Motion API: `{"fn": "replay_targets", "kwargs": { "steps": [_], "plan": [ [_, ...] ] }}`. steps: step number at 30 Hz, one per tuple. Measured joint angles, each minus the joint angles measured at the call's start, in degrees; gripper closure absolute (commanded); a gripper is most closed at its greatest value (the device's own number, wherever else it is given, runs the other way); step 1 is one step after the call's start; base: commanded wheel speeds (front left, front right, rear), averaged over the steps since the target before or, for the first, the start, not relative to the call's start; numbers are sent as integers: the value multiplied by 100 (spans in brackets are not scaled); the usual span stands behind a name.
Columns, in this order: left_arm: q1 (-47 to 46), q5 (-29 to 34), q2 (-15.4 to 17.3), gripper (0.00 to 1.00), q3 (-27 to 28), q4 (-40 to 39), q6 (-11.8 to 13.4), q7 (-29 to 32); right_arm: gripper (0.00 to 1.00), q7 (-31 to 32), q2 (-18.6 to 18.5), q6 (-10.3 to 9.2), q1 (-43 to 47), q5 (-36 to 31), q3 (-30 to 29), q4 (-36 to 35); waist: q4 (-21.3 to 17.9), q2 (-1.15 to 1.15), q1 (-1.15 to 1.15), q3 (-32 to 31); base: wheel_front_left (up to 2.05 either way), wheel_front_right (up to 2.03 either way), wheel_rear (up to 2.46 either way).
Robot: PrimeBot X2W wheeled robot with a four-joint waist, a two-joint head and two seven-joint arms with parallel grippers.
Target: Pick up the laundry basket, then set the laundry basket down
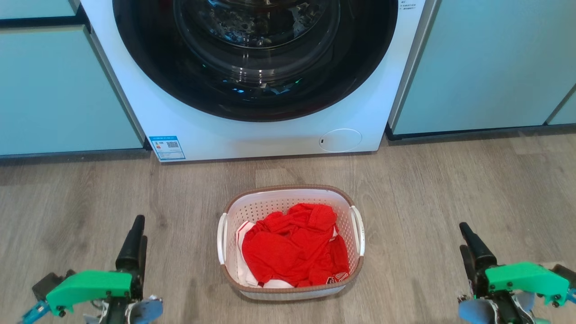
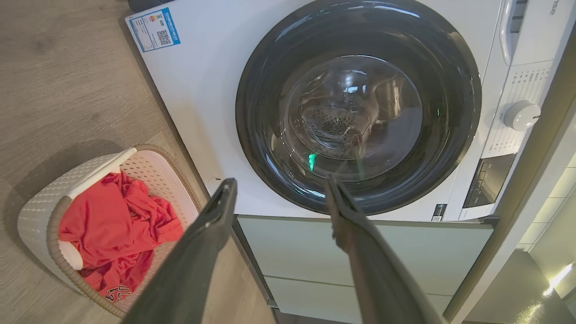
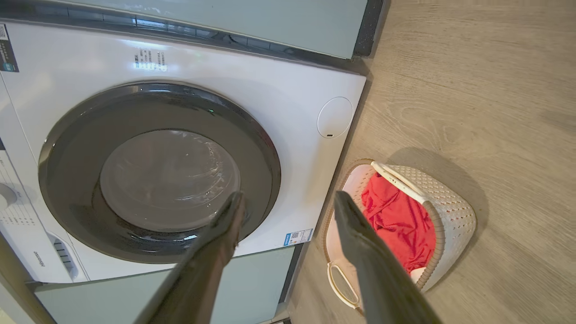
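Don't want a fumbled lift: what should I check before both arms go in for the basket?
1. Left end effector open: ok.
2. Right end effector open: ok.
3. Laundry basket upright on the floor, between the two arms: ok.
4. Side handles not covered by cloth: ok.
5. Red cloth inside the rim, nothing hanging over: ok.
6. Basket apart from the washing machine: ok.

Noted left gripper (image 2: 280, 181) with fingers spread wide, nothing between them, tips over lower edge of washer (image 2: 202, 90) door (image 2: 357, 105). Logged basket (image 2: 38, 211) at lower left on wood floor (image 2: 54, 81), near washer front, red cloth (image 2: 112, 225) heaped inside, white patch beneath. Recorded blue label (image 2: 153, 29) on washer corner, knob (image 2: 521, 114) at right, pale cabinet (image 2: 337, 256) alongside.
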Motion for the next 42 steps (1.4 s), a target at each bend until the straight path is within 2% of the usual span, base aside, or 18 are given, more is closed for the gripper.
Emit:
{"fn": "replay_targets", "kwargs": {
  "steps": [13,21,42],
  "plan": [
    [-3,1492,3,0,-276,-315,315,-203,0,-229,-1,0,-15,-1425,192,-293,10,0,0,5,0,0,0],
    [-3,2330,85,0,-537,-396,598,-327,0,-354,-1,0,-15,-2128,301,-423,12,0,0,-9,0,0,0],
    [-1,3850,448,0,-1228,-724,1449,-678,0,-701,-5,0,-15,-3893,579,-698,64,0,0,-67,0,0,0]
  ]
}}
